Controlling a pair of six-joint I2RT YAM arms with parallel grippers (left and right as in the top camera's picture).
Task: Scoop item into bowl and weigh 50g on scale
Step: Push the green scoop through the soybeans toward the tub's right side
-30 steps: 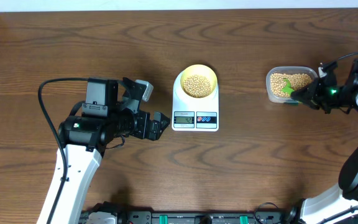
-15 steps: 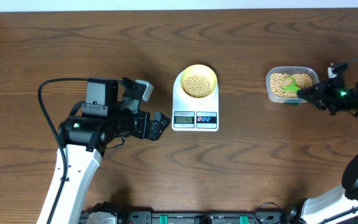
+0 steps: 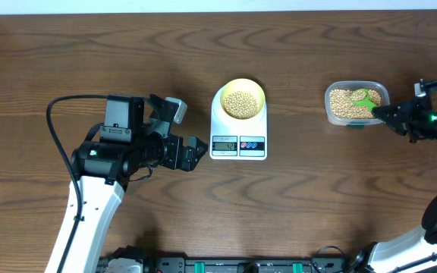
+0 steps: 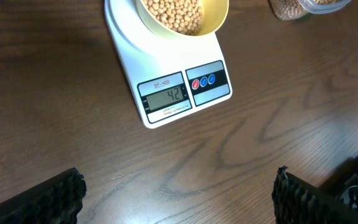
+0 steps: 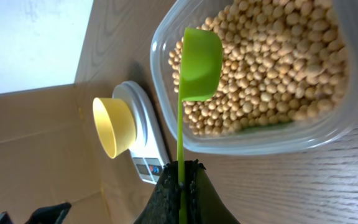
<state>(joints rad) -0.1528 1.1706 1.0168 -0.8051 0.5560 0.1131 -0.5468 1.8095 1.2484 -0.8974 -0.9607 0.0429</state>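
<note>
The pale yellow bowl (image 3: 258, 89) stands on the white scale (image 3: 220, 123) with a heap of tan beans (image 3: 240, 104) in it. In the left wrist view the scale (image 4: 166, 68) shows 42 on its display. More beans (image 5: 272, 68) fill the clear tub (image 3: 329, 108). My right gripper (image 3: 391, 114) is shut on the thin handle of a green scoop (image 5: 199, 59), and the scoop's cup sits over the tub's beans. My left gripper (image 3: 202, 152) stands open just left of the scale's front, with nothing between its fingers (image 4: 55, 199).
The clear tub's rim (image 5: 260, 140) lies between my right gripper and the scale. A cardboard wall (image 5: 36, 143) shows beyond the table in the right wrist view. Bare wooden tabletop (image 4: 241, 149) lies in front of the scale.
My right gripper has drawn back to the right with the green scoop, and the scoop's cup has shifted a little to the right. The left arm has not moved.
</note>
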